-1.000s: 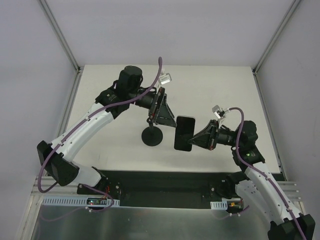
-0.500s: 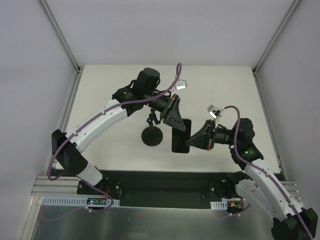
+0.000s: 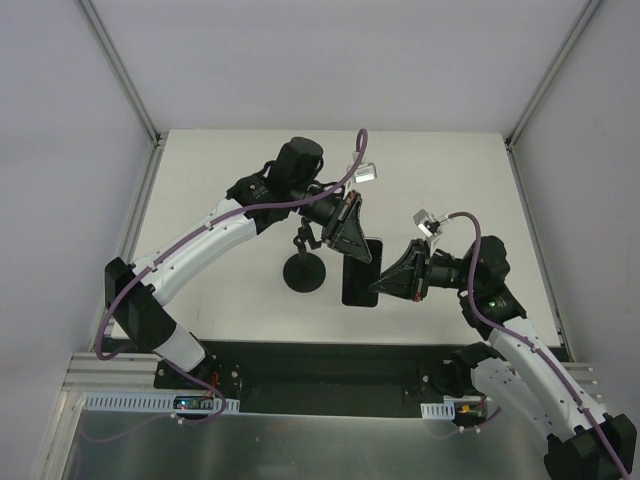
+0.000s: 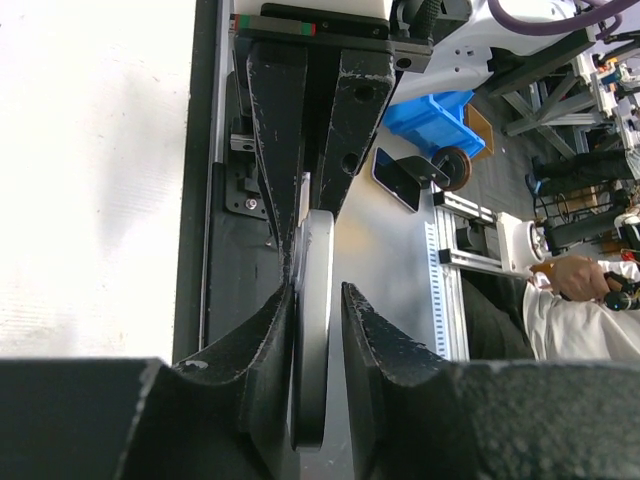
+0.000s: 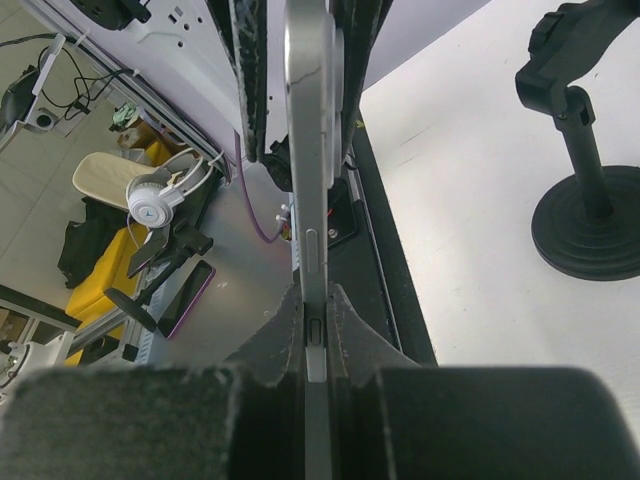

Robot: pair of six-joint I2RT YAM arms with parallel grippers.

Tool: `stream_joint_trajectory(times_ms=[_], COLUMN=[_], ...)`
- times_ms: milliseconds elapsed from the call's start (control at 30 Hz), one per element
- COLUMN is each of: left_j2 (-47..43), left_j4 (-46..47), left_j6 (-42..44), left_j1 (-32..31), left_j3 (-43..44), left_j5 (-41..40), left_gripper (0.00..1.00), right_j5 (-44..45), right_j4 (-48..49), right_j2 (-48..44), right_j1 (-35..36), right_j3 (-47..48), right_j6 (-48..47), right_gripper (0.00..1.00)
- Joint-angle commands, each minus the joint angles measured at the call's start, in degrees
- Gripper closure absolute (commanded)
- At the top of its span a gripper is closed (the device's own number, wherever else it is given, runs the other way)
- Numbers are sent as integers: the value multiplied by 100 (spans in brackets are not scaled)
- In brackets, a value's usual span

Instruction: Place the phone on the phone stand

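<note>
Phone stand (image 3: 303, 273) just beside phone (image 3: 359, 284)

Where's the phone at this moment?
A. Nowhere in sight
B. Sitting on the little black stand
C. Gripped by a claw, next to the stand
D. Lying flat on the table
C: the right claw pinches one end of the phone, the left claw straddles its other end, and the phone stand beside it holds nothing.

The phone stand (image 3: 304, 272) sits by its round base on the white table (image 3: 440, 190)
</note>
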Motion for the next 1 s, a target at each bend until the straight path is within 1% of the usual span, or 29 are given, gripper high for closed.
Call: stream_joint_trajectory(times_ms=[0, 100, 167, 233, 267, 333, 367, 400, 433, 500, 533, 600, 633, 667, 733, 767, 833, 867, 933, 967], left_j2=[-218, -262, -297, -419, -481, -727, -815, -998, -1087, -1289, -1333, -1456, -1527, -1580, -1755, -1825, -2124, -2221, -2493, -2581], left_j4=[91, 91, 91, 91, 91, 91, 82, 82, 30, -137, -390, -699, -822, -1111, -1446, -1639, -1798, -1973, -2150, -2255], left_j6=[165, 201, 227, 227, 236, 183, 70, 8, -36, -116, -124, -72, -46, -19, -10, 7, 16, 7, -10, -10], left_j1=[-305, -402, -428, -437, -437, -429, -429, -420, -420, -394, -385, -358, -341, -332, -288, -262, -235, -235, -235, -235], left_j3=[50, 68, 68, 33, 15, -38, -64, -90, -152, -161, -126, -38, -12, -3, 111, 120, 111, 103, 146, 164], left_j5=[329, 337, 338, 137, -4, -644, -908, -1241, -1801, -2349, -2857, -3334, -3650, -4175, -4819, -5231, -5681, -6170, -6682, -6902], left_gripper=[76, 79, 90, 100, 100, 100, 100, 100, 100, 100, 100, 100, 100, 100, 100, 100, 100, 100, 100, 100], right_j5=[265, 300, 326, 344, 370, 545, 650, 791, 1175, 1599, 2131, 2749, 3222, 3453, 4005, 4078, 3940, 3860, 3650, 3588], right_j4=[612, 735, 753, 753, 753, 526, 299, -339, -702, -1413, -1609, -2117, -2234, -2313, -2445, -2454, -2402, -2393, -2375, -2402], right_j2=[-31, -39, -48, -13, -22, -39, -48, -92, -118, -136, -136, -171, -171, -163, -5, 91, 469, 784, 1136, 1565], right_j1=[38, 55, 73, 82, 99, 99, 108, 125, 143, 161, 152, 161, 152, 152, 161, 169, 161, 196, 257, 292], right_j3=[267, 232, 232, 232, 232, 240, 310, 389, 451, 635, 671, 741, 759, 785, 925, 987, 1223, 1355, 1784, 1961], right_j6=[33, 112, 139, 130, 139, 43, -97, -490, -711, -985, -1134, -1232, -1267, -1276, -1276, -1285, -1416, -1643, -1934, -2109], right_gripper=[100, 100, 100, 100, 100, 99, 93, 84, 59, 39, 23, 10, 1, 3, 3, 3, 4, 4, 3, 2])
